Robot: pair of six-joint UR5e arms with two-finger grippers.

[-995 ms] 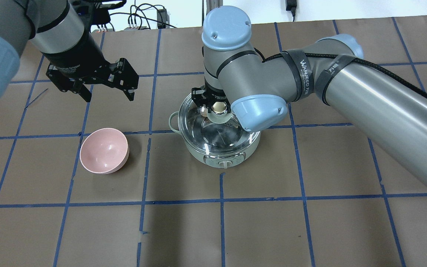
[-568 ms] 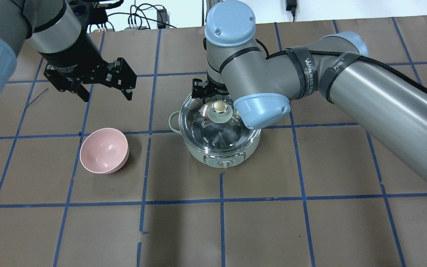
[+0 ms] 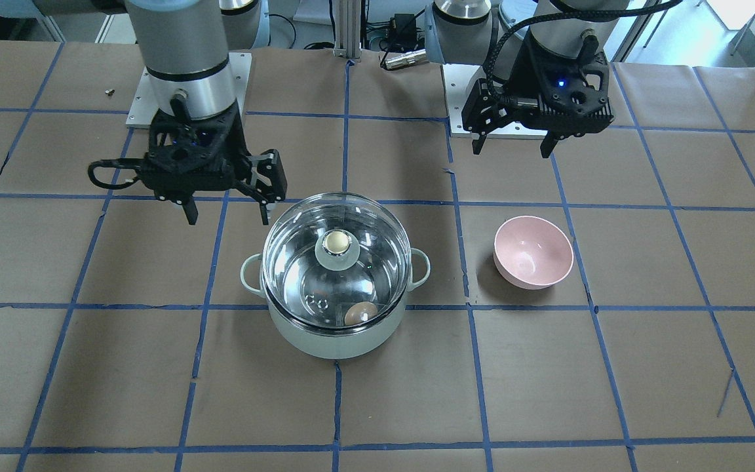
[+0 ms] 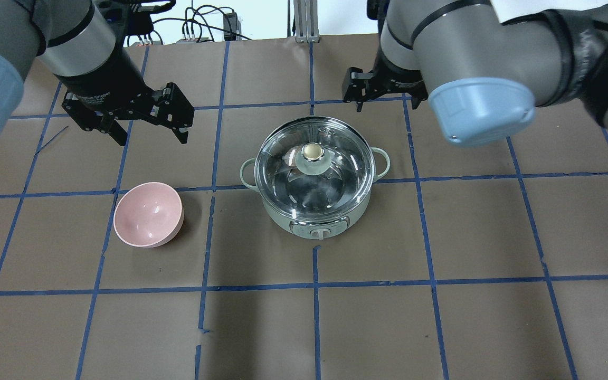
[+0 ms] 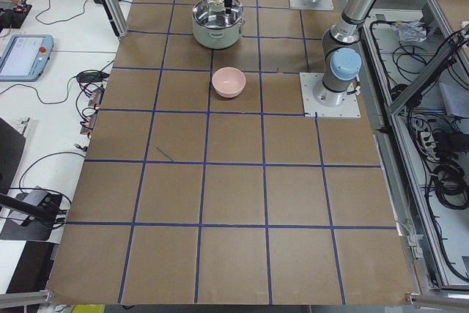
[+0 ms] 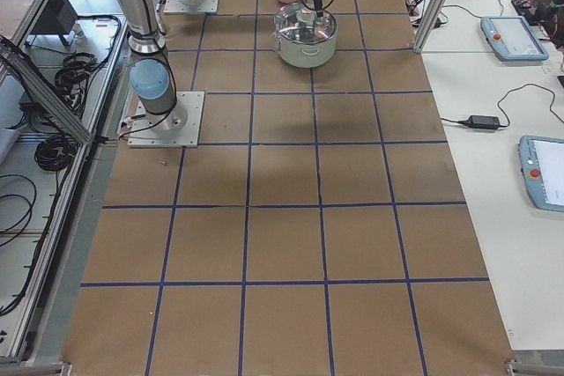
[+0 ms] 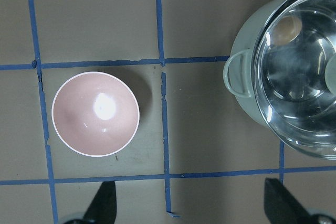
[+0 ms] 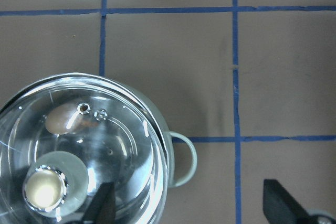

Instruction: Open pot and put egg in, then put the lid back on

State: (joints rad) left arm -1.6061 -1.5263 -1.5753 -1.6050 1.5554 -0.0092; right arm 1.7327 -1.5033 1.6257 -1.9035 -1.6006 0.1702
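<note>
While both arms hang clear of it, the pot (image 4: 278,221) sits near the centre of the overhead view w/ the lid (image 4: 312,158) seated flat on its rim, knob up. The egg (image 3: 360,314) lies inside on the steel bottom, seen thru the glass. In the front view it is at the pot's lower right, close to the wall.

The right gripper (image 3: 228,213) hovers at left-centre of the front view, just up and left of the pot. Its fingers are spread wide w/ nothing btwn them, and neither touches the lid. Its wrist view has the lid and knob at lower left, the egg under the glass and one loop handle beside them. The two fingertips sit far apart at the bottom edge.

The left gripper (image 3: 510,147) hangs at upper right of the front view, fingers likewise spread and empty, well apart from the pot. Below it in that view a pink bowl (image 3: 533,252) stands mouth up on the table (image 4: 441,316), near the pot but not touching. The left wrist view shows the bowl at left and the pot's handle and lid edge at right.
</note>
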